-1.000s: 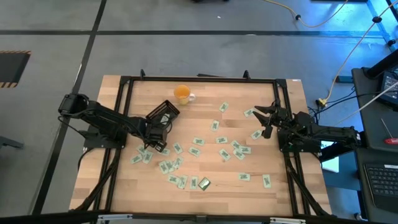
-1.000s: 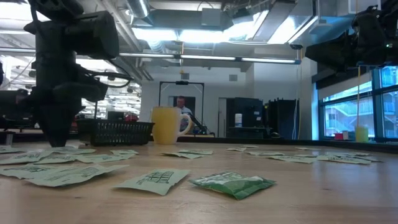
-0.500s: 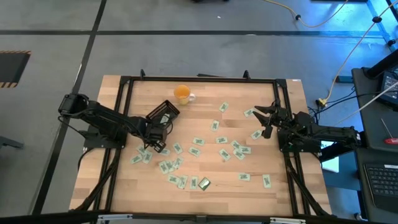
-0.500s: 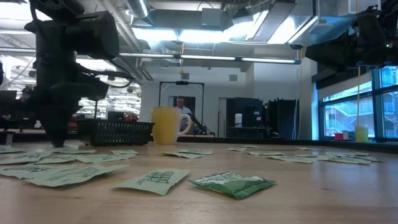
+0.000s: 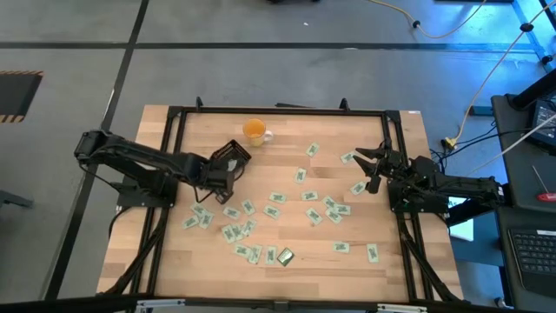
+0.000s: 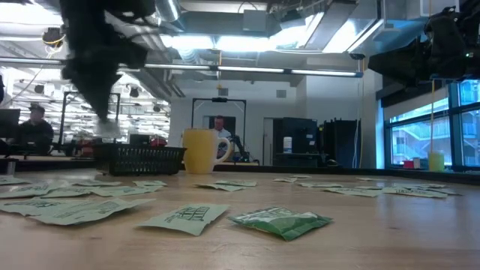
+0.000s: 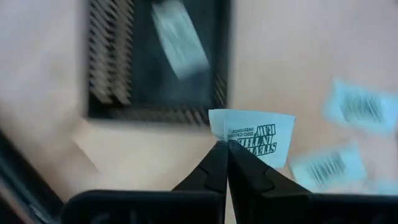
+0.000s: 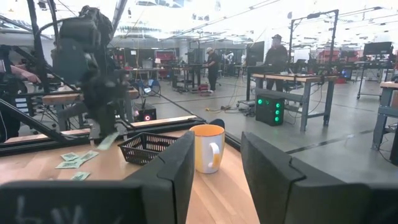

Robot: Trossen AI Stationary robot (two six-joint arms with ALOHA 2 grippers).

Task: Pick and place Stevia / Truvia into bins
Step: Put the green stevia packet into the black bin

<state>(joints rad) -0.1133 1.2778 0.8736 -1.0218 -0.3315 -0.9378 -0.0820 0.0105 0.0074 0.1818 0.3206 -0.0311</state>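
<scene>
Above the table (image 5: pixel 287 135), near its left side, the left gripper (image 7: pixel 225 149) is raised and clamped tight on one Stevia sachet (image 7: pixel 255 135), its two dark fingers (image 7: pixel 211 167) pressed together with no gap and pinching the sachet by one edge. In the left wrist view the held sachet hangs between the fingertips with its printed face showing, and the black tray (image 7: pixel 155 59) lies just beyond it with one sachet already inside (image 7: pixel 180 37). From above, this gripper (image 5: pixel 228 176) sits right beside the black tray (image 5: pixel 228 157), on the side away from the orange cup (image 5: pixel 254 131). In the low view it hangs blurred over the tray's (image 6: pixel 146 159) left end, well clear of the wood.

Many more sachets (image 5: pixel 314 214) lie scattered flat across the middle and front of the table, with a cluster near the left arm (image 5: pixel 239 230) and one darker green packet (image 5: pixel 284 256) toward the front edge.

Over at the right side, the right gripper (image 5: pixel 372 162) hovers with its fingers (image 8: pixel 180 165) partly open and nothing between them, pointing across the table toward the cup (image 8: pixel 208 148) and tray (image 8: pixel 146 147).
</scene>
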